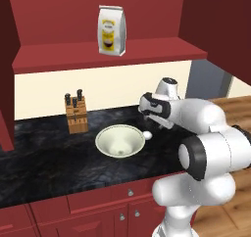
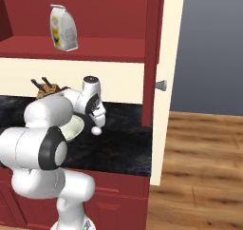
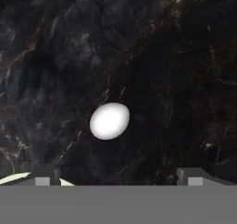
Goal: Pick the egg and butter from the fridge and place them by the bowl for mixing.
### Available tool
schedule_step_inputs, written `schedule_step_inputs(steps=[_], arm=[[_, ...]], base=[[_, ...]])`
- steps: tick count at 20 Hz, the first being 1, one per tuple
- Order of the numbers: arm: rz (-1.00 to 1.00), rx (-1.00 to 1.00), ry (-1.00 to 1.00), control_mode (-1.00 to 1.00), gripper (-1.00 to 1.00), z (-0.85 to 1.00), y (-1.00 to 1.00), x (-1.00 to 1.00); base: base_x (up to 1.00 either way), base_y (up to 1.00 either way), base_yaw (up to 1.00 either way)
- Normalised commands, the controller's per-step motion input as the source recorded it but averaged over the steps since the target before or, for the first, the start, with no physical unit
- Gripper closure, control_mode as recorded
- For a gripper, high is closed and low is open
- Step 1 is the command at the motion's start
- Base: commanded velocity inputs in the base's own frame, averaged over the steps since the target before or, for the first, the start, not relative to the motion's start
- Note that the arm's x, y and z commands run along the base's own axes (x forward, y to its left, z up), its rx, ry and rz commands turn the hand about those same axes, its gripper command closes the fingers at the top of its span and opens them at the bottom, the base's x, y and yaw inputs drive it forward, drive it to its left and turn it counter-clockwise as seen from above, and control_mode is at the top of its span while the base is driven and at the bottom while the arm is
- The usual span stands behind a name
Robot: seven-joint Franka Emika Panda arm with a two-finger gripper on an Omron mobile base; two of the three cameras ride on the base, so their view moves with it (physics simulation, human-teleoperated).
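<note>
Black marble counter [image 3: 185, 56], egg [image 3: 109, 121] lying free below wide-spread end effector [image 3: 118, 179], beside bowl [image 1: 120, 140]

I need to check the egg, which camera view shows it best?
The hand view: the egg lies whole and unobstructed on the dark counter. The left base view shows it small beside the bowl; the right base view shows it small below the arm.

A yellow-and-white bag [image 1: 112, 30] stands upright on the red shelf [image 1: 98, 55]. A wooden knife block [image 1: 77, 113] holding 3 dark-handled knives sits on the black marble counter [image 1: 44, 157], above red cabinets [image 1: 73, 211].
</note>
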Motion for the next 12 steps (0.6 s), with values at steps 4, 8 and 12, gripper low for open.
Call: schedule_step_inputs(steps=[4,8,12], arm=[[0.60,-0.13,-0.10,-1.00,-1.00,0.37,0.02,-0.46],[0.60,-0.22,-0.14,-1.00,-1.00,0.34,0.03,-0.41],[0.46,-0.18,-0.21,-1.00,-1.00,0.33,0.02,-0.41]], base=[[0.00,0.00,0.00],[0.00,0.00,0.00],[0.00,0.00,0.00]])
